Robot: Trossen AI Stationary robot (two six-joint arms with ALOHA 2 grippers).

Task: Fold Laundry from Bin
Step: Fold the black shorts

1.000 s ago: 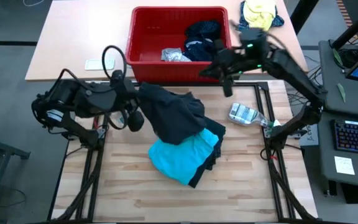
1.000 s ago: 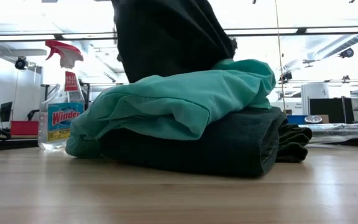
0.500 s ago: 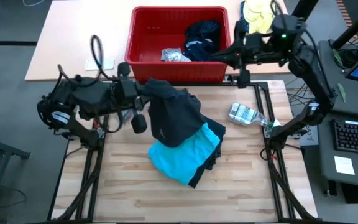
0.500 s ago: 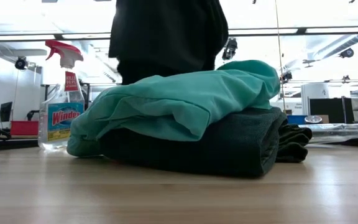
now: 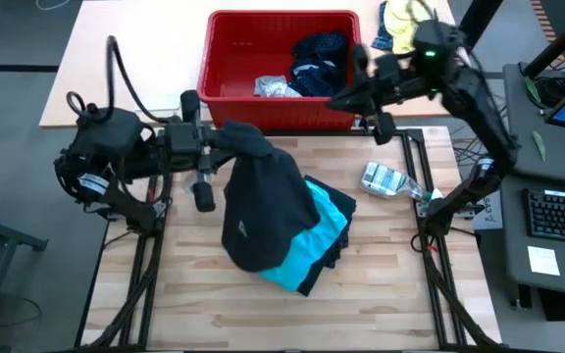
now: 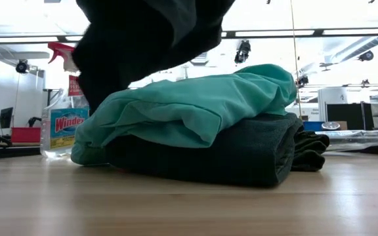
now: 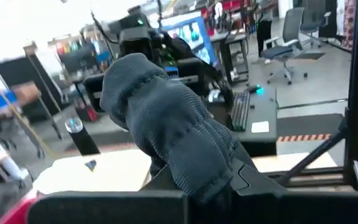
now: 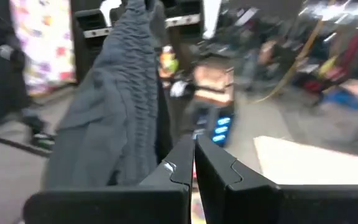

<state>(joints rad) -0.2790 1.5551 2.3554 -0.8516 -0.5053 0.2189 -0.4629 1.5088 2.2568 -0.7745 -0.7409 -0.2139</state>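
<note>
bin (image 5: 229, 59): glossy red plastic | table (image 5: 381, 294): pale matt wood | dark garment (image 5: 258, 211): soft matt cloth, ribbed cuff | spray bottle (image 6: 61, 121): clear plastic

The only readable text is "Windex" on the spray bottle (image 6: 61, 118) label in the low view.

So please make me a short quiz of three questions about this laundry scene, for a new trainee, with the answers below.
1. True or false: the left gripper is shut on the dark grey garment.
2. Which garment lies on top of the folded pile on the table? A) turquoise garment B) navy dotted C) light grey
3. Fill in: the right gripper is over the front rim of the red ____.

Key: 1 true; 2 A; 3 bin.
</note>
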